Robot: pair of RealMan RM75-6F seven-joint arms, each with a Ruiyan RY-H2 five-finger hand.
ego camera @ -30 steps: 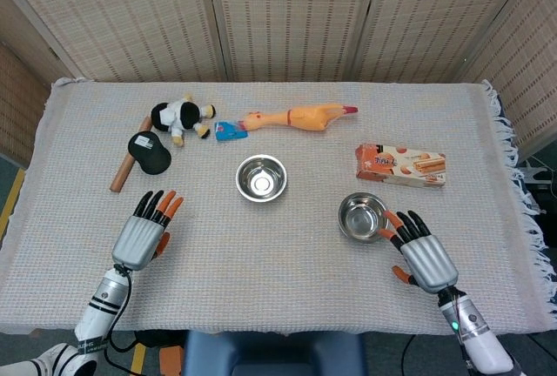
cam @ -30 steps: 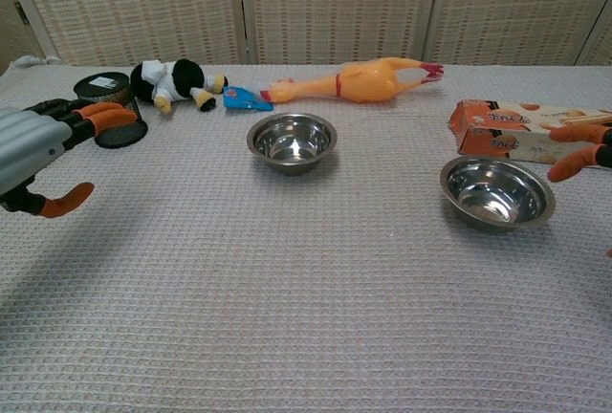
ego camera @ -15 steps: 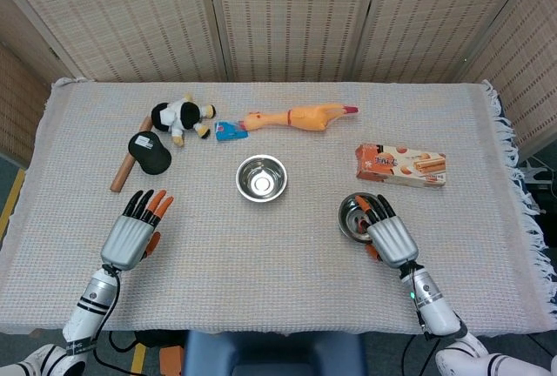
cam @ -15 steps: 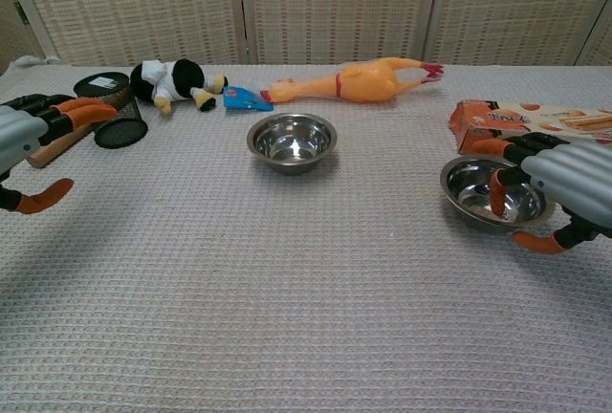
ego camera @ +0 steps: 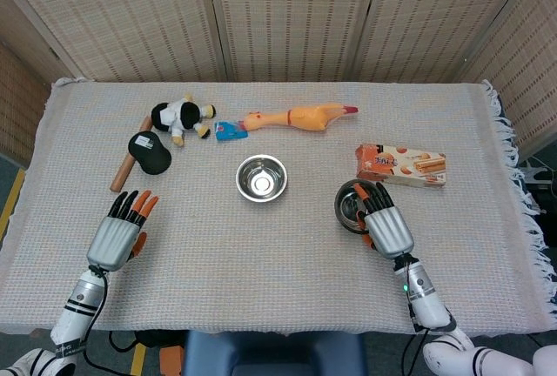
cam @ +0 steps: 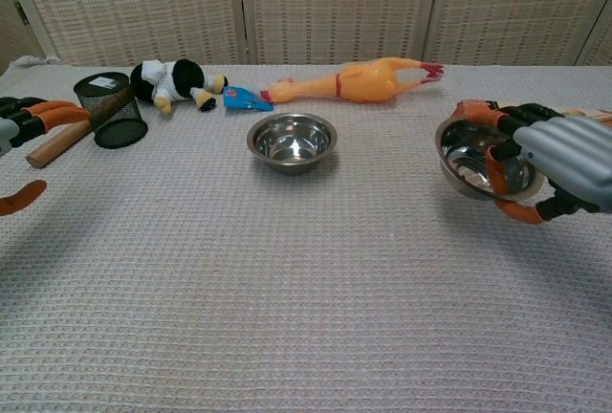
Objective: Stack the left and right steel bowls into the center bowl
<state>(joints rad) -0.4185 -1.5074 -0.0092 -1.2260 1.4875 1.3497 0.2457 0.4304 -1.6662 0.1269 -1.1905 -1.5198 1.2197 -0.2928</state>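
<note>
A: How many bowls?

B: Two steel bowls. The center bowl (ego camera: 261,177) sits mid-table; the right bowl (cam: 475,159) is gripped by the right hand (ego camera: 383,222), fingers over its rim, tilted off the cloth.

A: Other things?

B: One rubber chicken (ego camera: 298,117), one plush cow (ego camera: 181,117), one snack box (ego camera: 400,164), one mesh cup (cam: 109,108).

A: The left hand (ego camera: 117,232)?

B: Holds nothing, fingers spread.

A: What's changed?

B: The right bowl, flat half a second ago, is now lifted; the left hand has drawn back toward the table's left edge.
</note>
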